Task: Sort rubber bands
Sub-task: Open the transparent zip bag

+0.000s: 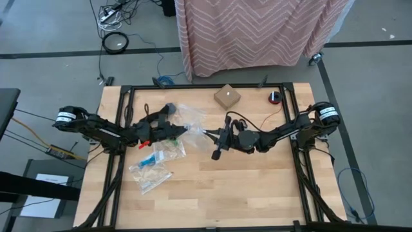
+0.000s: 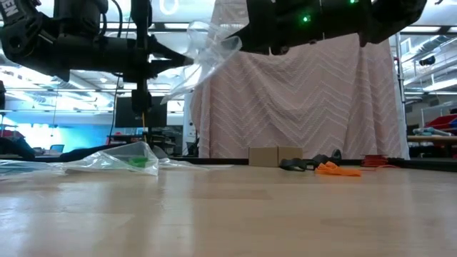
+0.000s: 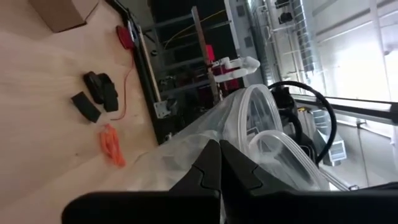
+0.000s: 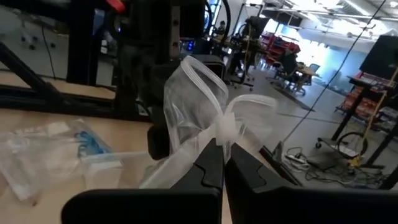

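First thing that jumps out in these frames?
A clear plastic zip bag held in the air over mid-table, the left gripper and right gripper each shut on one side of it. More clear bags lie on the table below the left arm; orange rubber bands sit near the far edge.

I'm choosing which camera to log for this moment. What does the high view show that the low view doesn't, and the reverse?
Both views show both grippers, left gripper and right gripper, shut on the clear bag; only the high view shows blue rubber bands in a bag. Only the low view shows orange rubber bands. Both show the held bag, the cardboard box and the wooden table.
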